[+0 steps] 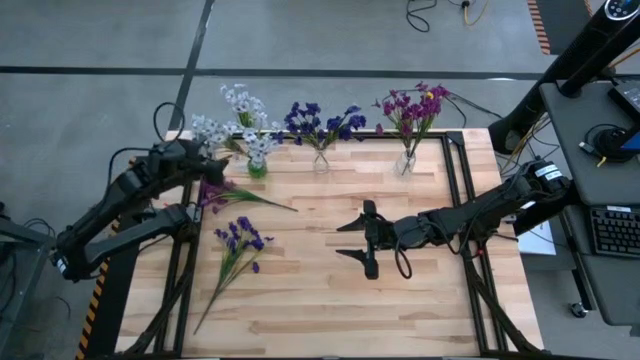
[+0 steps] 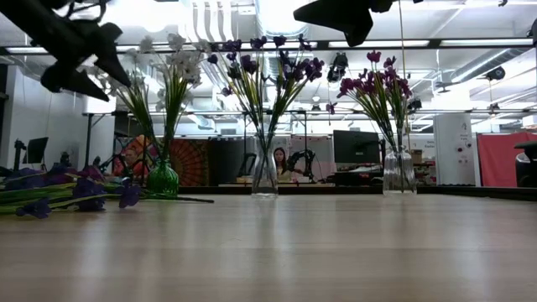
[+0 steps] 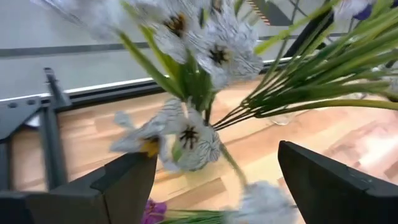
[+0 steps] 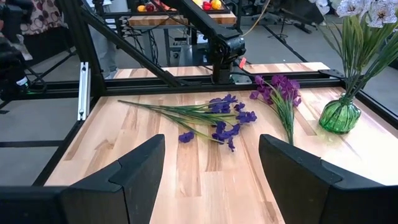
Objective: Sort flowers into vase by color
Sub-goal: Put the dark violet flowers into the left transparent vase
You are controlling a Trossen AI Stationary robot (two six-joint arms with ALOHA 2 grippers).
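My left gripper (image 1: pixel 207 160) is hovering above the table's far-left corner, right beside the white flowers (image 1: pixel 238 125), its fingers (image 3: pixel 124 186) standing wide apart with nothing between them. In my left wrist view, white blossoms with dark centres are filling the space just ahead of the fingertips, and green stems are fanning past them.

Three vases are standing in a row along the far edge of the wooden table (image 1: pixel 330 300). The green vase (image 1: pixel 257 167) near the far-left corner is holding the white flowers. The middle clear vase (image 1: pixel 320 160) is carrying the dark blue-violet flowers (image 1: pixel 322 122). The clear vase toward the far-right (image 1: pixel 405 162) is holding the magenta flowers (image 1: pixel 412 106).

Two loose sprigs are lying flat on the left half of the table. A magenta-purple sprig (image 1: pixel 228 194) is resting just below the green vase, close under my left gripper, its stem pointing toward the table's middle. A blue-violet sprig (image 1: pixel 240 240) is lying nearer the front-left, well apart from the vases, its stem running toward the front-left corner.

My right gripper (image 1: pixel 362 239) is hanging over the middle of the table, fingers (image 4: pixel 134 171) spread and empty, facing the left side. In my right wrist view both loose sprigs are showing ahead of the fingers, with the green vase off to one side.

In the low view a person (image 2: pixel 278 161) is showing in the room behind the middle vase.
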